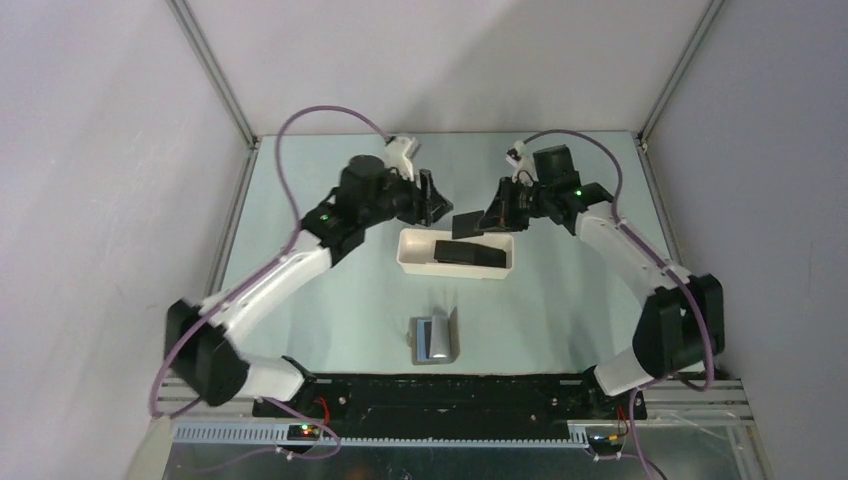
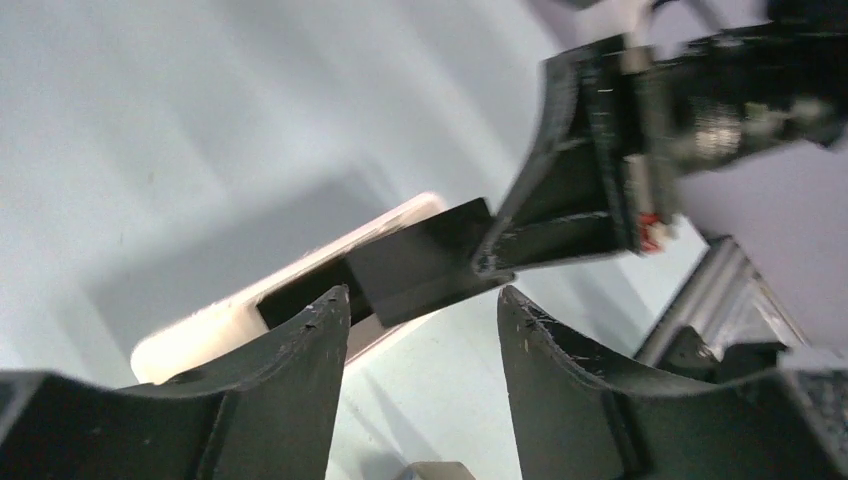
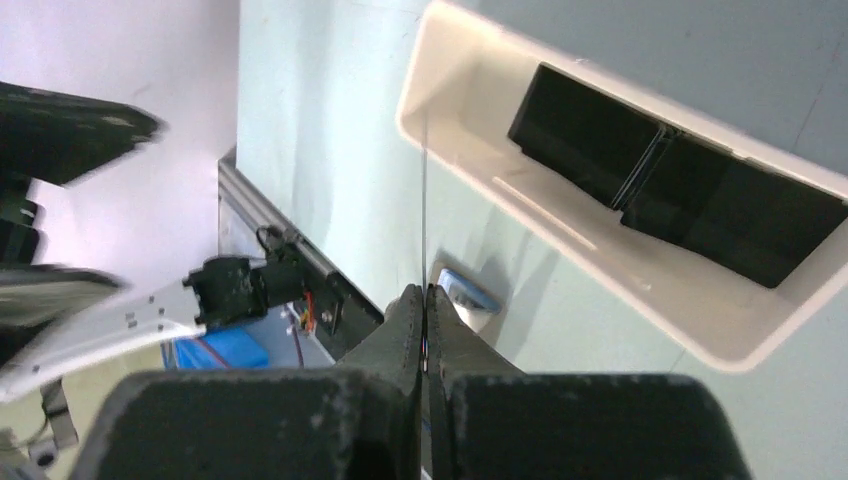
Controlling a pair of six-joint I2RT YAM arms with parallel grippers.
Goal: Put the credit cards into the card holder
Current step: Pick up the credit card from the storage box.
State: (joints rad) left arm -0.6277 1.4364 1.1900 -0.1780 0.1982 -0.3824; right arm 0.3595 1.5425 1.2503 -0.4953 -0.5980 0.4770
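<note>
My right gripper [image 1: 490, 220] is shut on one black credit card [image 1: 467, 224] and holds it in the air above the far edge of the white tray [image 1: 405, 262]. In the right wrist view the held card [image 3: 424, 200] shows edge-on between the shut fingers [image 3: 426, 292]. My left gripper [image 1: 437, 200] is open and faces that card. In the left wrist view the card [image 2: 430, 262] hangs just beyond its open fingertips [image 2: 420, 300]. More black cards [image 1: 470, 253] lie in the tray and also show in the right wrist view [image 3: 600, 140]. The grey-brown card holder [image 1: 434, 340] lies open near the front.
The white tray's wall [image 3: 560, 230] runs across the right wrist view, and the tray [image 2: 200, 335] also shows in the left wrist view. The card holder's silvery-blue inside [image 3: 466, 291] shows below the held card. Aluminium frame posts stand at the table's back corners.
</note>
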